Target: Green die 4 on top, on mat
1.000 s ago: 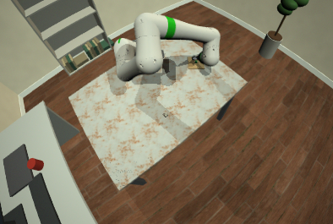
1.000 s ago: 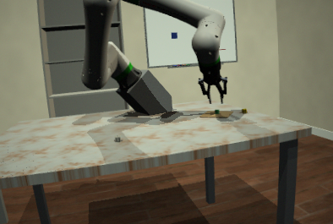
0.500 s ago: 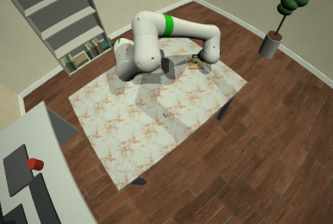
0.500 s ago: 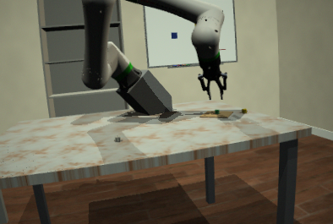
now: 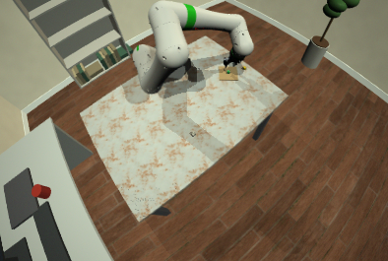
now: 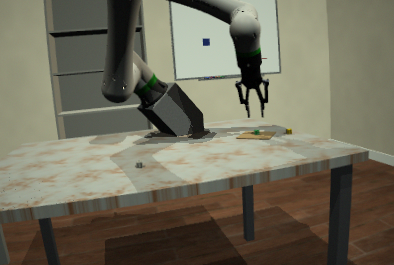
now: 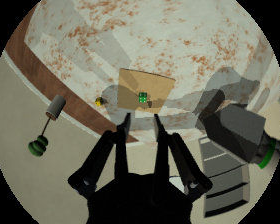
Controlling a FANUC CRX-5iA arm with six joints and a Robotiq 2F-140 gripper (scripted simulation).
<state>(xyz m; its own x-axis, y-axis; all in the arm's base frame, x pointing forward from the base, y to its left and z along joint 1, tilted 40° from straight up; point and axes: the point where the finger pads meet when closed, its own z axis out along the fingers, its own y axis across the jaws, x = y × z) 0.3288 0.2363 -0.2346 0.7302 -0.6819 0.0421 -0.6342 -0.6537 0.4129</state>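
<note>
The small green die [image 5: 227,71] [image 6: 256,131] [image 7: 145,98] sits on the tan mat [image 5: 233,77] [image 6: 247,136] [image 7: 157,86] at the far right of the table. I cannot read its top number. My gripper [image 5: 228,63] [image 6: 255,115] [image 7: 142,118] hangs a little above the mat, pointing down, its fingers partly apart with nothing between them. A yellow die [image 5: 243,67] [image 6: 288,130] [image 7: 99,102] lies on the table just off the mat, near the table's edge. A grey die [image 5: 193,133] [image 6: 139,165] lies alone near the middle of the table.
The robot's dark base block [image 6: 175,111] [image 7: 240,129] stands on the table to the left of the mat. A potted plant [image 5: 322,33] stands on the floor beyond the table. A bookshelf [image 6: 75,59] stands against the wall behind.
</note>
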